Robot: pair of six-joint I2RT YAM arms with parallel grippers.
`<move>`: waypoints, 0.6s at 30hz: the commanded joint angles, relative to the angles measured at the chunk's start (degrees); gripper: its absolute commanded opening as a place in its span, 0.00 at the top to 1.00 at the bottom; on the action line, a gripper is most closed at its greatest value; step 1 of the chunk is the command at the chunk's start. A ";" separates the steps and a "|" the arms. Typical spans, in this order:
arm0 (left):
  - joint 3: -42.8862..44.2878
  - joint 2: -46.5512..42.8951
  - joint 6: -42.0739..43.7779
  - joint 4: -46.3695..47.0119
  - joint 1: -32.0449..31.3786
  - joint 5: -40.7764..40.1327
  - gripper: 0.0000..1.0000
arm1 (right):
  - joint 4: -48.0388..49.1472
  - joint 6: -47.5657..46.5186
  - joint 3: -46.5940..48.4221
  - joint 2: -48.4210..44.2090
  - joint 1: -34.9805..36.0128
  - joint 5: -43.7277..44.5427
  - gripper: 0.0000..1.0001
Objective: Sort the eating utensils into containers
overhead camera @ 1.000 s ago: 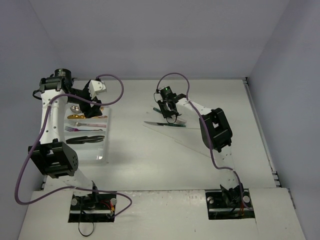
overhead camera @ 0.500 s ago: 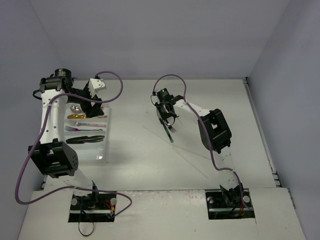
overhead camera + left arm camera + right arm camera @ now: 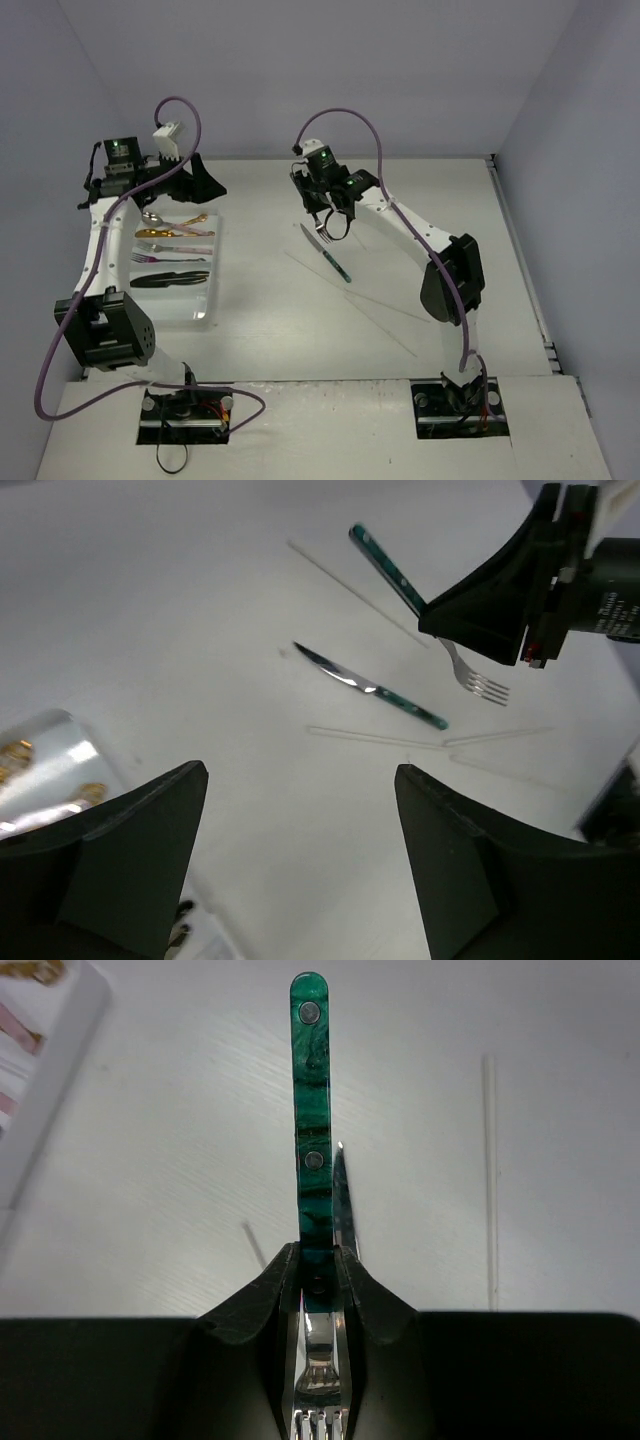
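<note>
**Green-handled fork [image 3: 310,1080] pinched in the right fingers [image 3: 272,1295], lifted off the worktop [image 3: 260,330].**
The right fingers are clamped on the fork's neck, with the handle pointing out past them. Below, a green-handled knife [image 3: 328,253] lies flat near the worktop's centre, thin pale sticks [image 3: 375,737] beside it. The left fingers [image 3: 130,850] stand wide apart above the 12 o'clock end of the white tray [image 3: 180,308]. The tray sits at 9 o'clock and holds gold spoons [image 3: 160,233] and black knives [image 3: 170,280].

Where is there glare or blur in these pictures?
Left wrist view: the tray corner glares white, and the left gripper is dark and soft-edged. Right wrist view: the green-handled fork is sharp, the right gripper nearly black. Top view: even light, soft shadows.
</note>
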 commanded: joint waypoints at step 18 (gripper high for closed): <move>-15.36 -8.10 -51.92 33.91 -7.93 -14.92 0.14 | 7.12 7.90 12.25 -3.13 7.45 -12.36 1.00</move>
